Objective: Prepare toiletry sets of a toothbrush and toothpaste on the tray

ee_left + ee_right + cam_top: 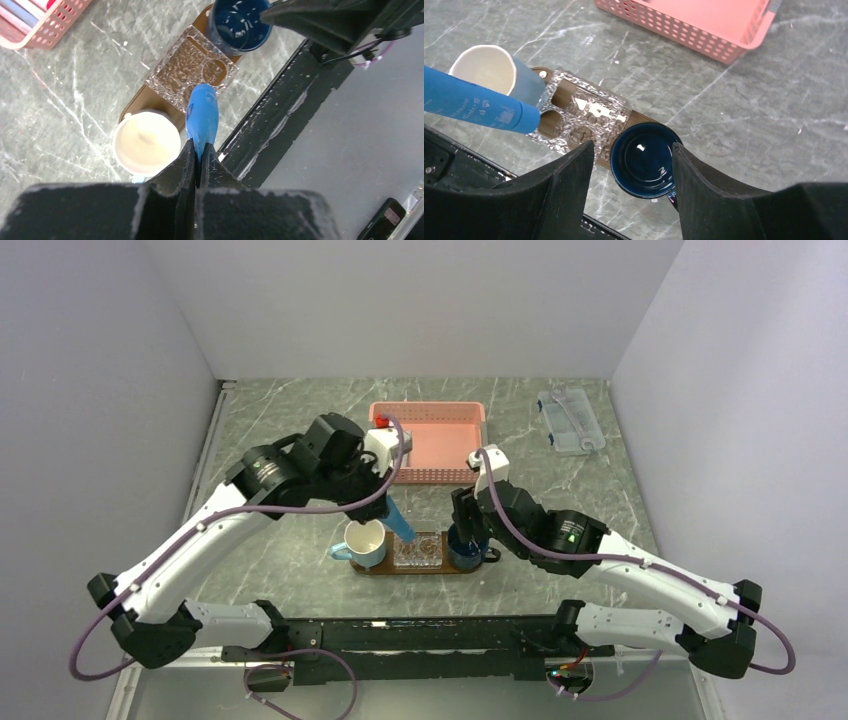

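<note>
We see our left gripper (197,150) clamped on the toothpaste (202,112) by its flat end. The tube juts toward 5 o'clock over the tray (135,102), at 3 o'clock of the cream mug (146,141). Its white print is unreadable. Our right gripper (631,155) gapes wide.

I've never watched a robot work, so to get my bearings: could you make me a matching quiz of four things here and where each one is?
Things
1. small blue squeeze tube of toothpaste
2. pale blue mug with a cream inside
3. glossy dark blue mug
4. pink slotted plastic basket

Places
A. left end of the dark brown wooden tray
B. on the marble table, beyond the tray
C. pinched in the shut left gripper, above the tray
D. right end of the tray, under the open right gripper

Pairs: 1-C, 2-A, 3-D, 4-B
</note>
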`<state>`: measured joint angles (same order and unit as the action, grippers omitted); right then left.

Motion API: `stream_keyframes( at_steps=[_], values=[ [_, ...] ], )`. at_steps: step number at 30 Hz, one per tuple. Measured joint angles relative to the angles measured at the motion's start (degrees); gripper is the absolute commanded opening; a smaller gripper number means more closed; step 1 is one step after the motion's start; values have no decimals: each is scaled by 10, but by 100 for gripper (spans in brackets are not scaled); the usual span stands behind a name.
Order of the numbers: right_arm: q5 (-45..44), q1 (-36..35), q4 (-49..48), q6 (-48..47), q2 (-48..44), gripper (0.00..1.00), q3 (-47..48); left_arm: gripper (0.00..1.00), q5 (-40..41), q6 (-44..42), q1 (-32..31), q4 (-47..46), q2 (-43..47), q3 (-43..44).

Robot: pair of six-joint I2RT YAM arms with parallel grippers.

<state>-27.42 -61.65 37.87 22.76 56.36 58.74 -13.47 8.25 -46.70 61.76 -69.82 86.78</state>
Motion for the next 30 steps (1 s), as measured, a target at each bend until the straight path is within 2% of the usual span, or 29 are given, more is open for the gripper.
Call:
stream_keyframes(
  at_steps=[7,14,21,30],
  values=[
    [-6,35,10,56,-8,61,-35,0,62,-1,-15,12,-54,16],
    [-6,39,16,82,-14,61,-56,0,103,-2,-26,27,-106,61],
    [-6,48,16,93,-18,61,-68,0,121,-2,-42,39,-153,91],
    [-6,60,16,96,-22,61,-82,0,123,-3,-53,42,-171,101]
  ],
)
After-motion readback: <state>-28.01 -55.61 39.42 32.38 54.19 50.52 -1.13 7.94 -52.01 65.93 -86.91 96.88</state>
